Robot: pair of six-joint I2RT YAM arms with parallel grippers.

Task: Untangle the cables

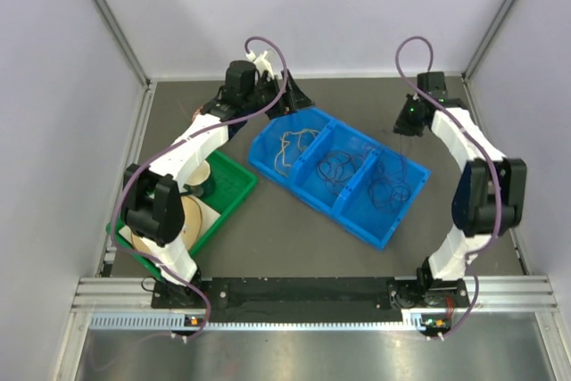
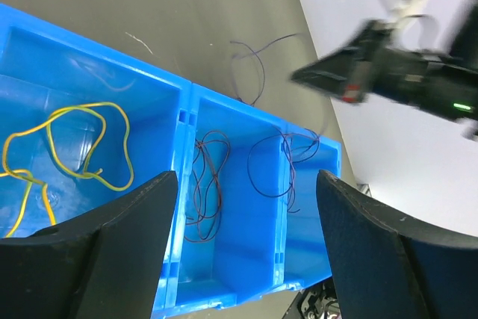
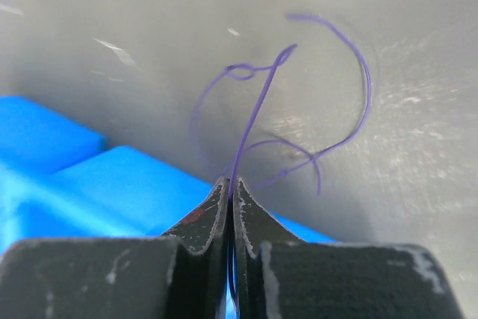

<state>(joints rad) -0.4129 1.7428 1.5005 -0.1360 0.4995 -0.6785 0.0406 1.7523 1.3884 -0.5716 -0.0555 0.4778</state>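
A blue three-compartment bin lies slanted mid-table. Its left compartment holds a yellow cable, its middle and right compartments hold dark cables. My left gripper is open and empty above the bin's far left corner. In the left wrist view its jaws stand wide over the yellow cable and dark red cables. My right gripper is beyond the bin's far edge. In the right wrist view it is shut on a thin purple cable that loops over the grey table.
A green tray at the left holds a dark cup and a beige round object. Grey walls close in on three sides. The blue bin's rim lies near the right fingers.
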